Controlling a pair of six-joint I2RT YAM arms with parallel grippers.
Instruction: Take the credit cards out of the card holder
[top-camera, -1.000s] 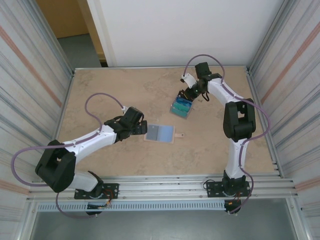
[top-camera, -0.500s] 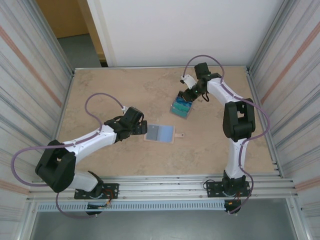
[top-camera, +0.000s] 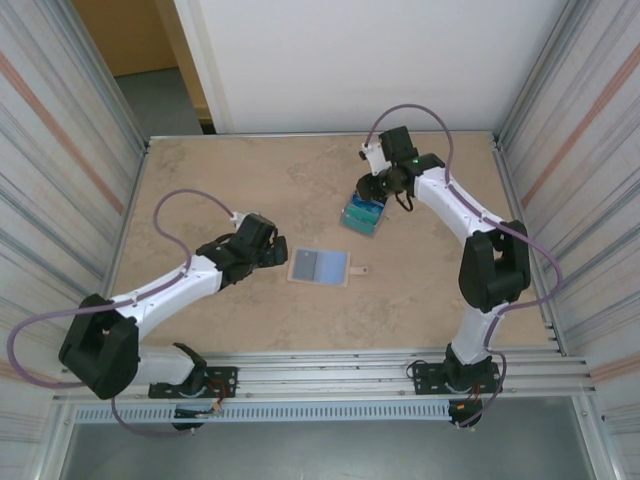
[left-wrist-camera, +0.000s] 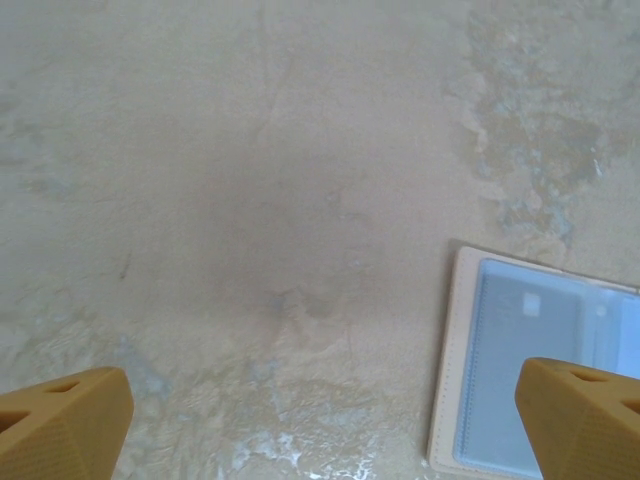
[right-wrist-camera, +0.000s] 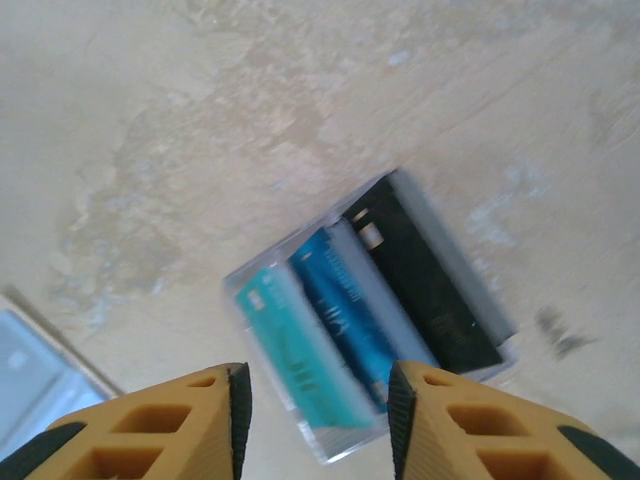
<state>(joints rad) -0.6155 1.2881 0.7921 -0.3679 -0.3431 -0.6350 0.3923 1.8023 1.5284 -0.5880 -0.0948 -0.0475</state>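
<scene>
The jaws of the left gripper (left-wrist-camera: 320, 432) stand released at their full spread. Its two orange fingertips (left-wrist-camera: 65, 420) are wide apart, with bare tabletop between them and nothing grasped. Seen from above, this left gripper (top-camera: 271, 250) hangs just beside the left edge of the card holder (top-camera: 318, 266), a small beige bifold wallet lying spread flat with its light blue inside facing up. In the left wrist view the card holder (left-wrist-camera: 520, 370) lies by the right fingertip, showing its pale border and blue lining. Whether any card sits in its pockets I cannot tell.

The jaws of the right gripper (right-wrist-camera: 318, 405) are parted as well and clasp nothing. Past them lies a small clear plastic box (right-wrist-camera: 470, 262) holding the credit cards side by side: a teal plastic card (right-wrist-camera: 290, 350), a blue one (right-wrist-camera: 345, 310) and a black one (right-wrist-camera: 425, 290). Whether they lie flat or lean I cannot tell. From above, the right gripper (top-camera: 373, 190) is poised over the far end of this box (top-camera: 360, 217), which sits beyond the card holder's far right corner, apart from it.

A little beige snap tab (top-camera: 362, 269) juts from the card holder's right edge. Everything rests on a tan, mottled stone-look tabletop (top-camera: 250, 180).
</scene>
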